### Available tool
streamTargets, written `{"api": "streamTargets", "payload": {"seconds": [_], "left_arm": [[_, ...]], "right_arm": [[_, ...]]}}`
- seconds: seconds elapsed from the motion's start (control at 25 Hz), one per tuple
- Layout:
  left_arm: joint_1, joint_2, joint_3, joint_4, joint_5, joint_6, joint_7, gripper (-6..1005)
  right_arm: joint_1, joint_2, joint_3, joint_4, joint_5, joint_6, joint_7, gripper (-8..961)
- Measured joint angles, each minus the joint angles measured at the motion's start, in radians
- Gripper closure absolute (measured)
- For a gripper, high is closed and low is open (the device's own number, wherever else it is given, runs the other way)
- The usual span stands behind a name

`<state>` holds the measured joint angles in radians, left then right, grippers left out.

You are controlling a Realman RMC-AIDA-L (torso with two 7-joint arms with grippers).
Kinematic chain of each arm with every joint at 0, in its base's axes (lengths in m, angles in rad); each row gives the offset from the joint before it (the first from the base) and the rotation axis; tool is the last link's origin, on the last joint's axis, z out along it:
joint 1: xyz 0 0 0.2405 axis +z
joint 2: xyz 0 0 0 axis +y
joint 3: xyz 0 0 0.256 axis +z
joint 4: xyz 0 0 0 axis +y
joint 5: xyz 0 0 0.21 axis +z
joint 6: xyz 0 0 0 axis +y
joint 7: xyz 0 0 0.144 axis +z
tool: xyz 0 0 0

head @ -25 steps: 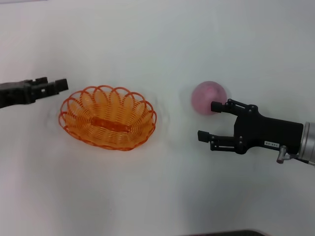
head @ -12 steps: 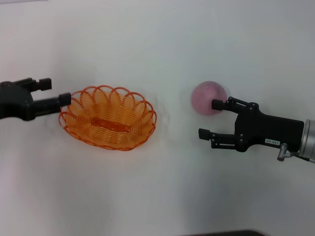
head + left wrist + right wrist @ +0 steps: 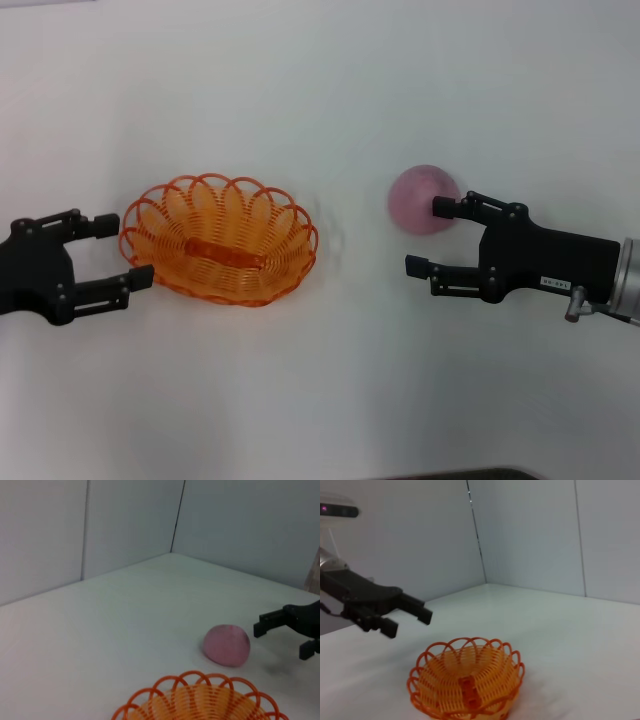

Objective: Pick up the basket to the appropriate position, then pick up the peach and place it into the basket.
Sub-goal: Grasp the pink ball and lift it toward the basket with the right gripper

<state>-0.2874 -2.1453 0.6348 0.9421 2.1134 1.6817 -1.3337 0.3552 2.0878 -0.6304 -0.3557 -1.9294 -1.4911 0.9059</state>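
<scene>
1. The left pincer (image 3: 125,248) has its two fingers spread wide apart and holds nothing. It is low by the table (image 3: 320,400), right at the left end of the basket (image 3: 219,238).
2. One finger tip is just beside the basket's rim on the far side. The other tip is right at the near part of the rim and may be touching it. So the end of the basket sits partly in the gap between the fingers.
3. The right pincer (image 3: 428,236) is open wide too, and it is empty. Its far finger tip is in front of the peach (image 3: 423,198) and is close to it but not touching it. Its near finger is well clear of the peach.
4. The basket looks very light. It is made of thin orange loops with lots of holes. It is probably a bit bendy, so a hard squeeze could bend the rim. I think the loopy rim at the left end is the best place to pinch it.
5. The peach looks round and smooth, so it could roll or slip away. I would grab it across its middle.
6. The peach sits on the table, well apart from the basket, on the right.
</scene>
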Motion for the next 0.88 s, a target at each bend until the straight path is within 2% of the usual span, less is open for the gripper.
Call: {"api": "streamTargets", "payload": {"seconds": [0.24, 0.48, 0.68, 0.88], "left_arm": [[0.042, 0.003, -0.003, -0.013, 0.012, -0.005, 0.025, 214], [0.093, -0.012, -0.01, -0.035, 0.019, 0.0, 0.075, 214], [0.099, -0.014, -0.023, -0.128, 0.016, -0.015, 0.147, 214], [0.093, -0.013, -0.057, -0.144, 0.012, -0.01, 0.161, 214]], "right_arm": [[0.0, 0.0, 0.005, 0.0, 0.003, -0.001, -0.001, 21], [-0.012, -0.001, -0.001, 0.001, -0.002, -0.003, -0.005, 21], [-0.02, -0.002, -0.002, -0.001, -0.002, -0.004, -0.012, 21], [-0.03, -0.004, -0.001, -0.004, -0.003, -0.016, -0.012, 21]]}}
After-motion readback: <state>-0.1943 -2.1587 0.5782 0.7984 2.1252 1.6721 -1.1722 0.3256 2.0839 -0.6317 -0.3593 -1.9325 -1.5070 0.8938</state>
